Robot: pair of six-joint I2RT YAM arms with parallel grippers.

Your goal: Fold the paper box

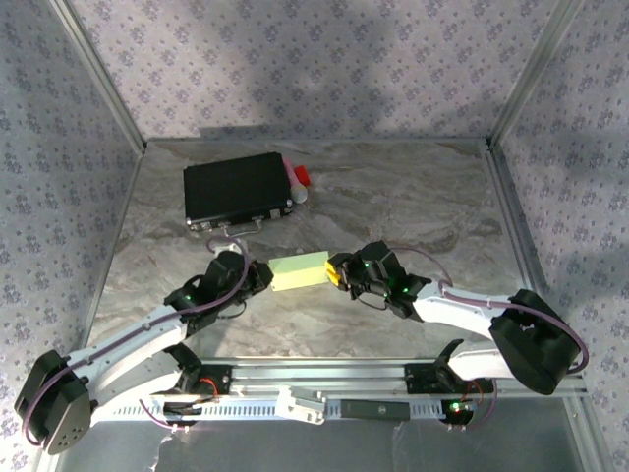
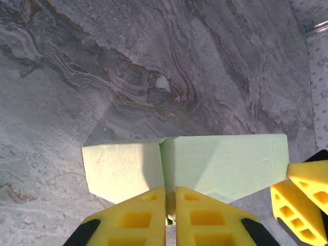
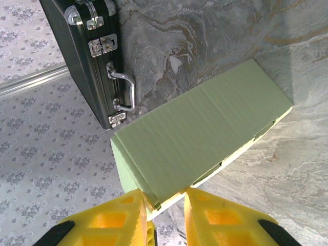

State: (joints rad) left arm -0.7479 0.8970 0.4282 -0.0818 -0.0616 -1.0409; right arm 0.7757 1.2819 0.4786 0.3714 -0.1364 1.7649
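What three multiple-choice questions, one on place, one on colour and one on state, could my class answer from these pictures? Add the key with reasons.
1. In the top view, where does the black case lie relative to the paper box?
A. Up and to the left of it.
B. Directly below it.
C. Stacked on it.

2. What colour is the paper box?
A. White.
B. Pale green.
C. Orange.

3. How does the left gripper stand?
A. Wide open above the box.
B. Closed on a thin edge of the box.
C. Gripping the case's handle.

Key:
1 A: the case sits beyond the box and leftward, apart from it.
2 B: all three views show pale green card.
3 B: its wrist view shows the fingers nearly meeting with card between them.
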